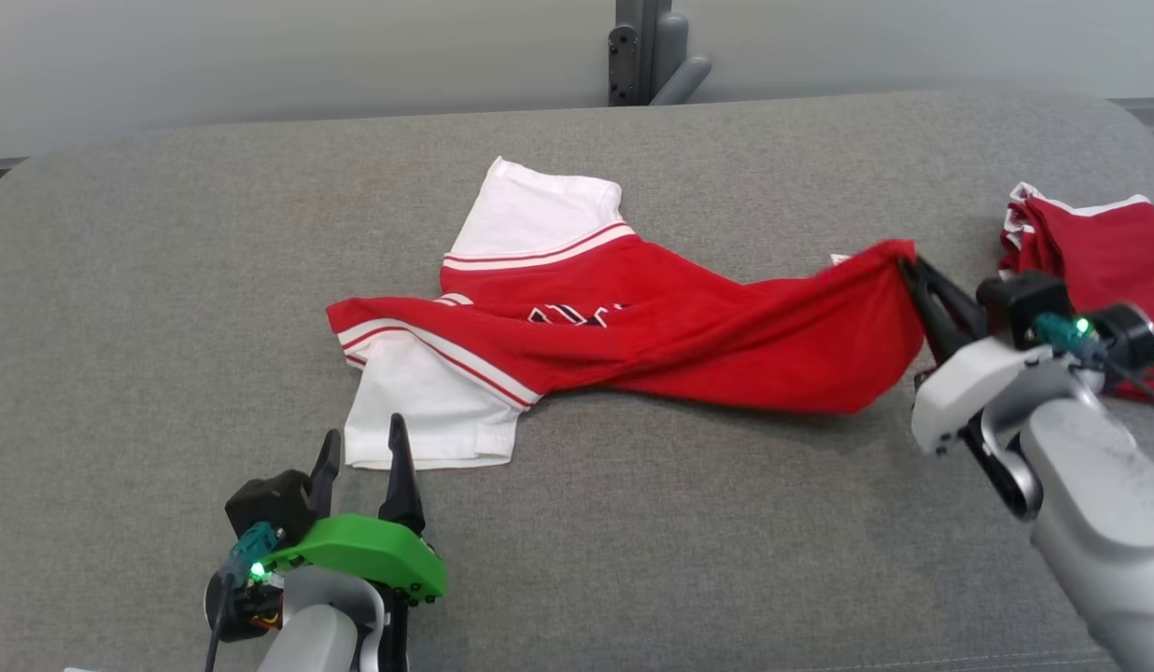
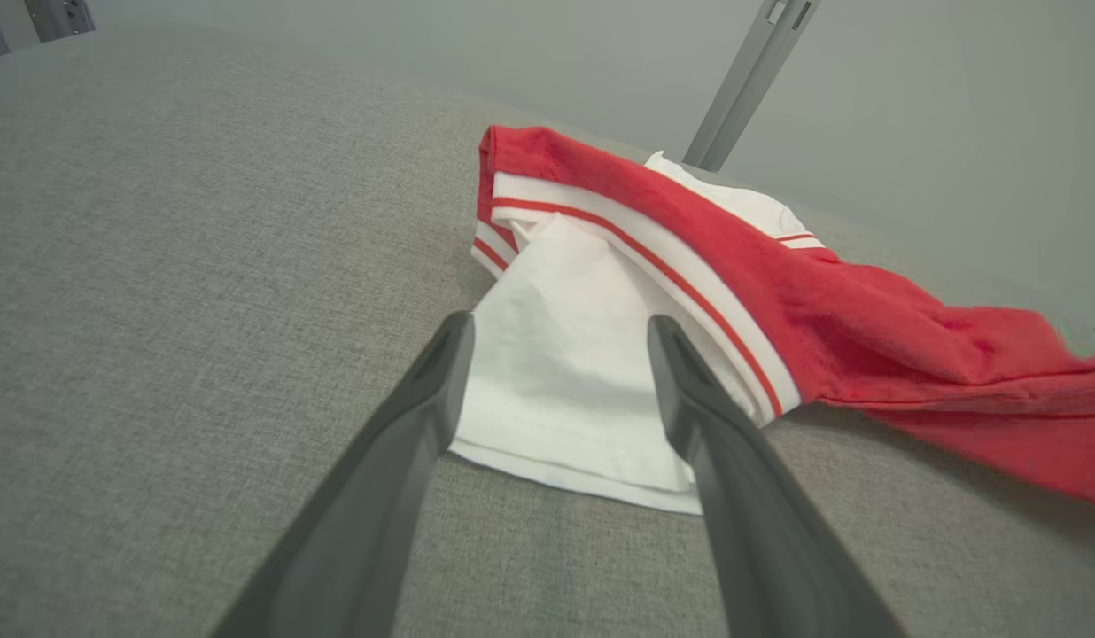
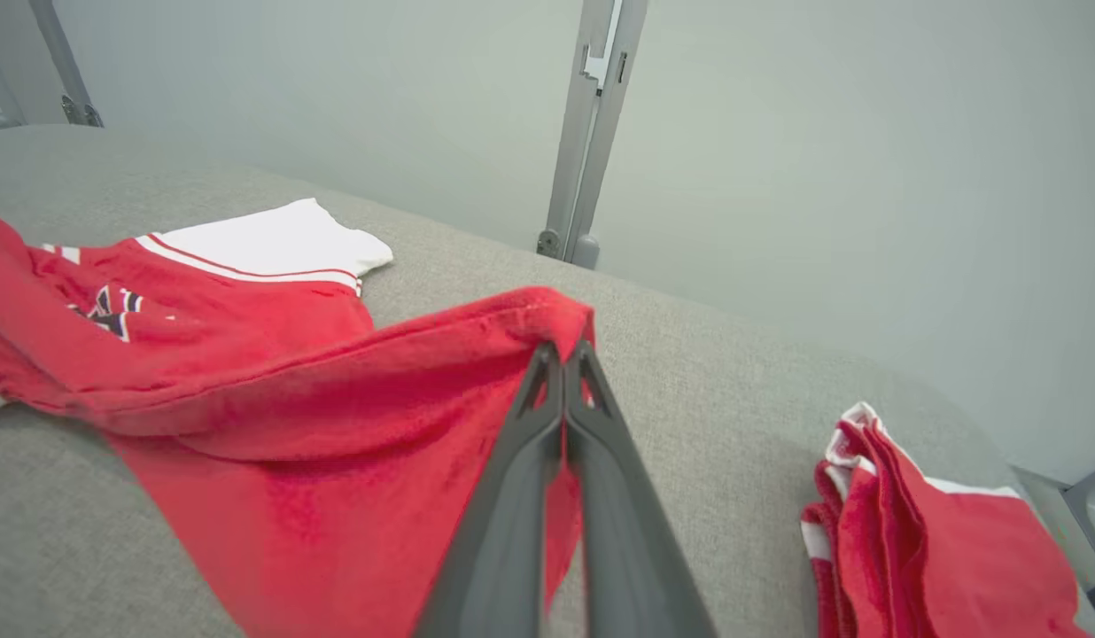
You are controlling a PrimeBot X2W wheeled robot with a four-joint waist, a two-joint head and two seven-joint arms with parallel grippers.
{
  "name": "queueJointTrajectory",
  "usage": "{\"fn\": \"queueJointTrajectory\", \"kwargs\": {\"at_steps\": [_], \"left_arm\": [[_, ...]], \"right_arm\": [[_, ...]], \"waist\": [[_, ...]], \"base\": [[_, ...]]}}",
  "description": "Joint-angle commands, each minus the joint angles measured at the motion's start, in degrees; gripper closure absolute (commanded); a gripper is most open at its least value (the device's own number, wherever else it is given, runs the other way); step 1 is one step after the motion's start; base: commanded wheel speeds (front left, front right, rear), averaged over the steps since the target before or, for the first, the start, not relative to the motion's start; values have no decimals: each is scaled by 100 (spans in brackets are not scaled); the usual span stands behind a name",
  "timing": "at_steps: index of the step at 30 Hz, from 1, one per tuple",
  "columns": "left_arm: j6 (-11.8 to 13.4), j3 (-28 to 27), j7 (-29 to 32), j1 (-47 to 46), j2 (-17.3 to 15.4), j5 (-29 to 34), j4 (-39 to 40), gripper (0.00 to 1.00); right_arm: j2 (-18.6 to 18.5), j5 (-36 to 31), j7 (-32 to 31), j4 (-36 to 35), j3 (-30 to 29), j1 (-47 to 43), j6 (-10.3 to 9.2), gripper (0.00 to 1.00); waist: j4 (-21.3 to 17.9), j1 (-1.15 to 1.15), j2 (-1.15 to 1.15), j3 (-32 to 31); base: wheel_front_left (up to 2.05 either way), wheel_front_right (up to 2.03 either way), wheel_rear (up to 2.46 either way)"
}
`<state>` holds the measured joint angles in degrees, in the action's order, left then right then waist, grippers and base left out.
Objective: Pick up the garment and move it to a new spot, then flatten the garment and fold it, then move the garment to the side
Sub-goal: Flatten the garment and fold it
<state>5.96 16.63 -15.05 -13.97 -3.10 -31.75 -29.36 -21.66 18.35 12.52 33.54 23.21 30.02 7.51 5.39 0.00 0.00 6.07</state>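
The garment is a red shirt with white sleeves and red-striped trim, lying crumpled across the middle of the grey padded surface. My right gripper is shut on its red hem at the right end and holds that edge lifted off the surface; the pinch shows in the right wrist view, gripper and garment. My left gripper stands open just in front of the near white sleeve, which lies flat beyond the fingers, not touching them.
A second red and white garment lies folded at the right edge of the surface, also in the right wrist view. A grey metal post stands behind the far edge. The grey padded surface stretches wide to the left and front.
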Motion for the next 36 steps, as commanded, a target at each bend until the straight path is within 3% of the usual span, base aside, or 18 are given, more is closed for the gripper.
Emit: {"fn": "queueJointTrajectory", "kwargs": {"at_steps": [1, 6, 9, 21, 26, 35, 36], "left_arm": [[-7, 18, -11, 60, 1, -32, 17, 0], [35, 73, -12, 18, 12, -75, 57, 0], [65, 77, -12, -9, 16, -100, 101, 0], [161, 126, -12, 161, 12, -163, 219, 0], [169, 95, -12, 183, 12, -102, 212, 0], [150, 56, -13, 197, 12, -71, 173, 0], [147, 54, -13, 205, 12, -67, 164, 0]], "right_arm": [[-53, -91, 65, 85, 38, 268, -5, 100], [-30, -636, 238, 318, 99, 1124, -5, 100], [101, -927, 270, 79, 109, 1214, -5, 100], [78, -1110, 269, -1614, 171, -1130, -6, 100], [109, -1029, 270, -1854, 336, -1928, -6, 100], [278, -1085, 270, -1792, 470, -2519, -6, 100], [318, -1092, 270, -1765, 447, -2554, -6, 96]], "waist": [[53, 0, 0, 21], [94, 0, 0, 115], [90, 0, 0, 182], [-282, 0, 0, 329], [-411, 0, 0, 321], [-496, 0, 0, 276], [-500, 0, 0, 267]], "base": [[0, 0, 0], [0, 0, 0], [0, 0, 0], [0, 0, 0], [0, 0, 0], [0, 0, 0], [0, 0, 0]]}}
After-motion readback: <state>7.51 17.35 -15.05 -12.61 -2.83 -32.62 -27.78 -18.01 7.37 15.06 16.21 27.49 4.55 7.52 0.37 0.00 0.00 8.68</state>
